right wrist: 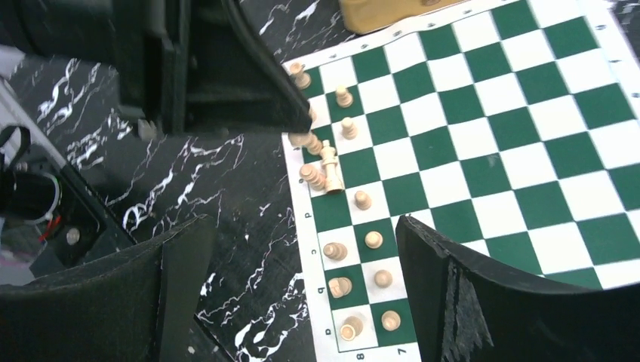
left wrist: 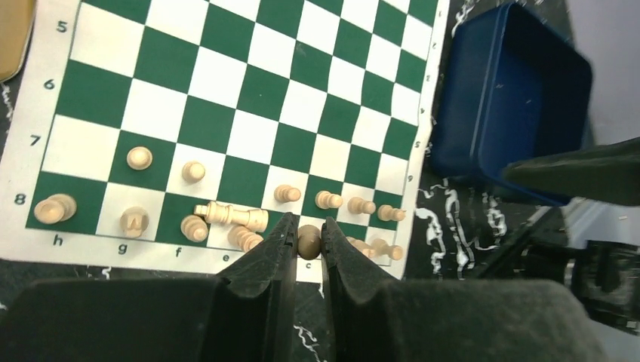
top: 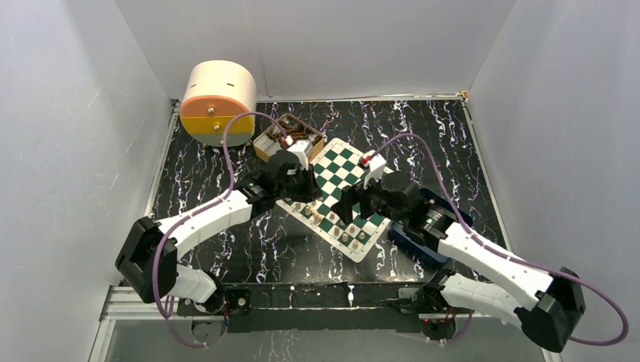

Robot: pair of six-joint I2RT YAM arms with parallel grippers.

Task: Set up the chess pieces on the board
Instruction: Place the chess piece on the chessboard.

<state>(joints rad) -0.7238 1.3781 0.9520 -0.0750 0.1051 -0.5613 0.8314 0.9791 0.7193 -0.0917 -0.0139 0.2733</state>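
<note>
**Left fingers pinch one piece at the board's edge; right fingers spread wide**

Your left gripper (left wrist: pixel 308 230) has its two black fingers drawn narrow on a round-topped tan wooden piece (left wrist: pixel 308 243). That piece sits between the tips at the white border of the flat green-and-white checked board (left wrist: pixel 249 90), by the letter c.

Your right gripper (right wrist: pixel 302 256) hovers above the same end of the board. Its fingers are spread wide and touch no piece.

The light tan wooden chess pieces (left wrist: pixel 192 172) are gathered in the two rows marked 7 and 8, along the board's edge that faces the arm bases. Most stand upright. A taller one (left wrist: pixel 230 215) lies on its side around the e and f squares, close against its neighbours.

The dark blue rectangular tray (left wrist: pixel 513 98) lies just beside the board on the black white-veined tabletop (top: pixel 226 249), and in the top view your right arm crosses over it. An open tan wooden box (top: pixel 283 136) sits just beside the board's far corner. A cream-and-orange round drum (top: pixel 219 102) stands in the far left corner.
</note>
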